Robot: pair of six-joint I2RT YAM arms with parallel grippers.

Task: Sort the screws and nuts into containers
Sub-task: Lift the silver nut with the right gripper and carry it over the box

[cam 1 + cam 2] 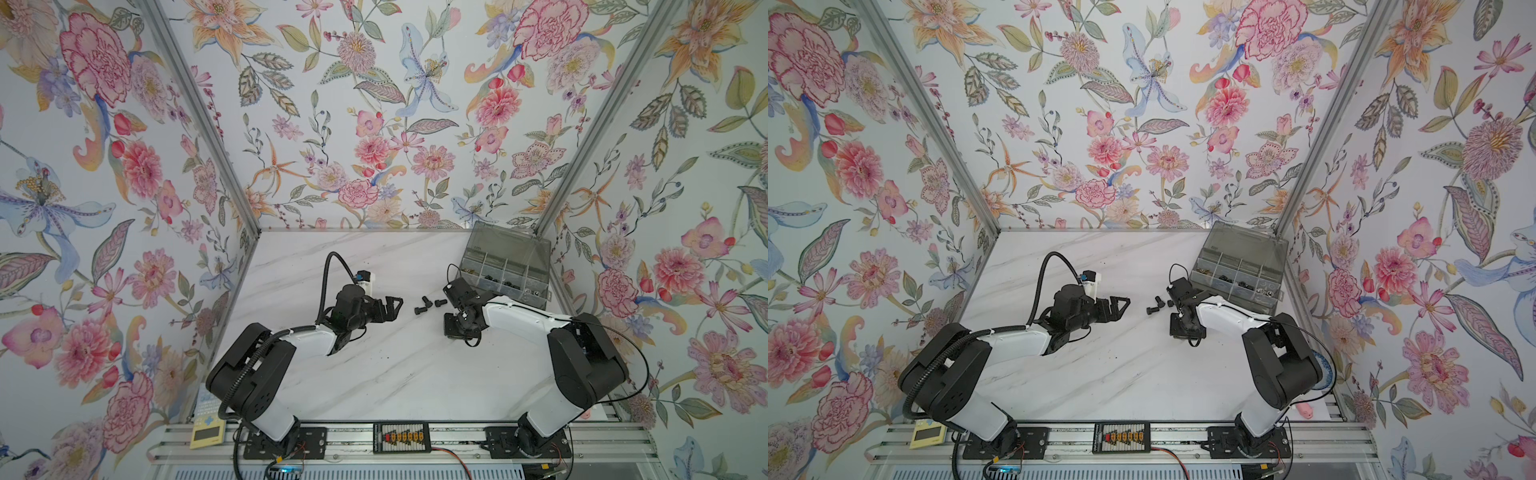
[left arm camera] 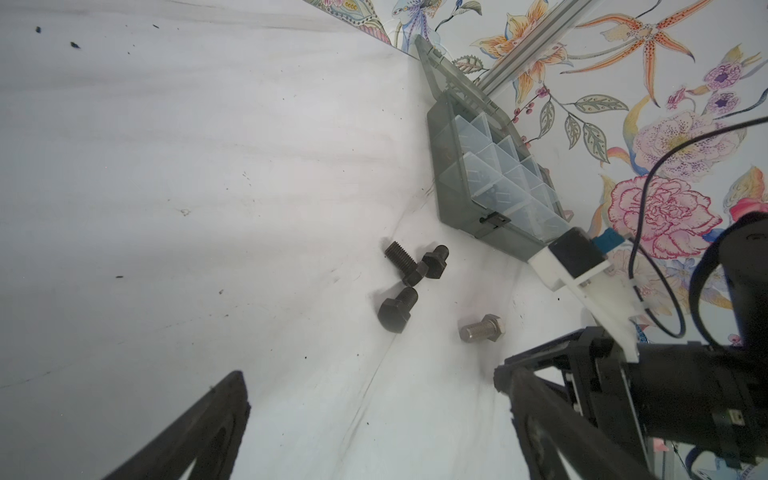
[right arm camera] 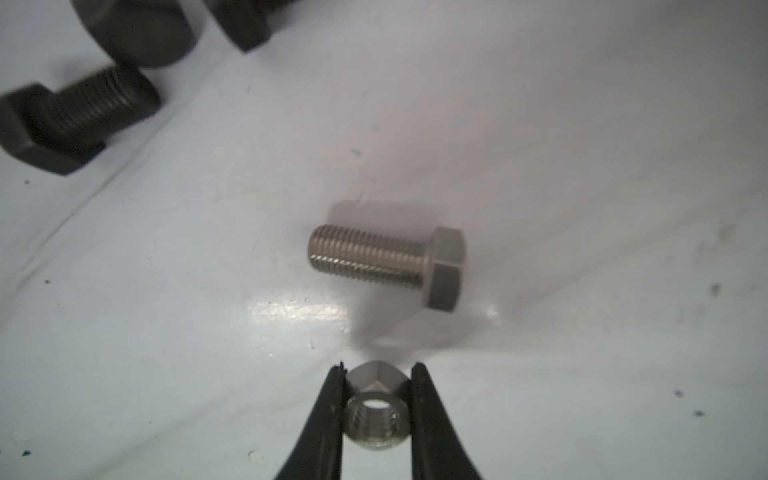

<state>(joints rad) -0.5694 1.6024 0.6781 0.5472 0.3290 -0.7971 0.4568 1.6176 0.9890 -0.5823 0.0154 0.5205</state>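
Holding one silver nut (image 3: 376, 415) in my right tool (image 3: 377, 376), both fingers clamped against its flats, just above the white marbled bench (image 1: 374, 374).

Item: silver hex-head bolt (image 3: 386, 264), lying on its side on the bench just beyond the held nut, not touching it.

Item: three black bolts (image 2: 405, 278) in a loose cluster on the bench, between my two tools; two of them touch, the third lies just beside them.

Item: smoky-grey organiser box (image 1: 505, 266), lid up, at the far right corner of the bench. Small dark and shiny pieces sit in its near compartments; I cannot tell which are nuts and which are bolts.

Item: my left tool (image 1: 392, 305), released, fingers spread, pointing at the black bolts from the left and gripping nothing.
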